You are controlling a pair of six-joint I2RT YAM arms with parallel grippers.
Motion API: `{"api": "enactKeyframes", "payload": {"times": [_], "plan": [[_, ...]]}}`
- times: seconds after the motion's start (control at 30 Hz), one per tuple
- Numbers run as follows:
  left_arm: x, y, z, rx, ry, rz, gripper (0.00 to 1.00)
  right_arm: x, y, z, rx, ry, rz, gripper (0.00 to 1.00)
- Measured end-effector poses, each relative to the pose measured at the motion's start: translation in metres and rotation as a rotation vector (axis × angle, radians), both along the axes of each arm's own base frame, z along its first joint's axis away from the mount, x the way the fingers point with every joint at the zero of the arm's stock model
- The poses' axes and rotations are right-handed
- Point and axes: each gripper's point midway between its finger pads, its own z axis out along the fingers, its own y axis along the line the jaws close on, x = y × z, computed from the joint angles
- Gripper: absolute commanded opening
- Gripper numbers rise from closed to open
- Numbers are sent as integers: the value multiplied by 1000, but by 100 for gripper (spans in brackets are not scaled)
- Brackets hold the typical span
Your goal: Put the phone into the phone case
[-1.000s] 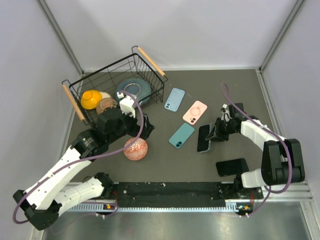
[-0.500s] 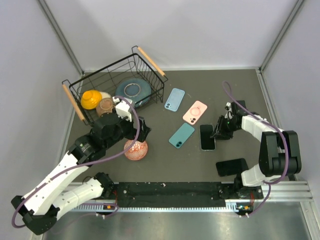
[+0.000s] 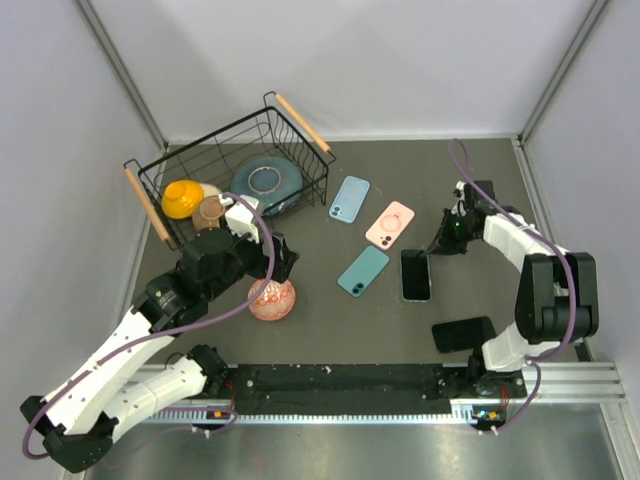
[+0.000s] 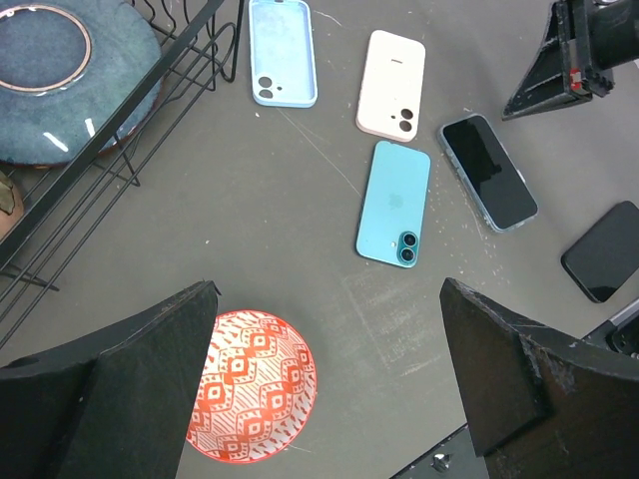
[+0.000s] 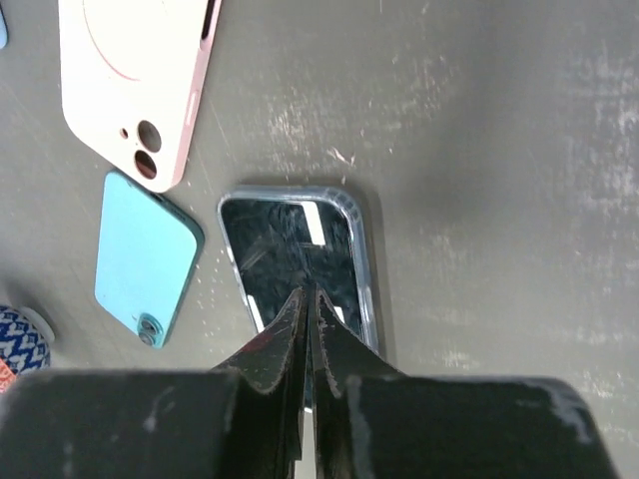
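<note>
Black glass inside a bluish rim: the phone (image 3: 415, 275) sits in its case (image 5: 366, 279) on the tabletop (image 3: 340, 322), centre right. Our right jaws, pinched shut and empty (good for pressing it home, we judge), hover above; left jaws gape idle.

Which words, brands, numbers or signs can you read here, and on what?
None: no legible text anywhere.
The teal phone, pink case, blue case and dark phone show no writing; the red bowl bears only a pattern.
</note>
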Motion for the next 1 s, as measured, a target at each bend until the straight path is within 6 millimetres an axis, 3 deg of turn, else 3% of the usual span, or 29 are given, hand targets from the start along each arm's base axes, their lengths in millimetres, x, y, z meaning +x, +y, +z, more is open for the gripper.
{"api": "enactKeyframes", "payload": {"times": [0.4,0.6,0.7,0.87,0.9,1.0], "plan": [[-1,1,2,-5,-7,0,99,10,15,-33,85,50,-2,0],[0,1,1,2,-14,2,99,10,23,-35,107,30,3,0],[1,2,0,13,-18,-1,99,10,22,-33,107,16,-2,6],[6,-3,-11,46,12,-7,99,-6,18,-24,70,-3,-11,40],[8,-4,-16,58,26,-7,99,-10,17,-18,64,-19,-10,43],[14,-12,-32,103,82,-15,99,-19,20,12,57,-107,10,74]]}}
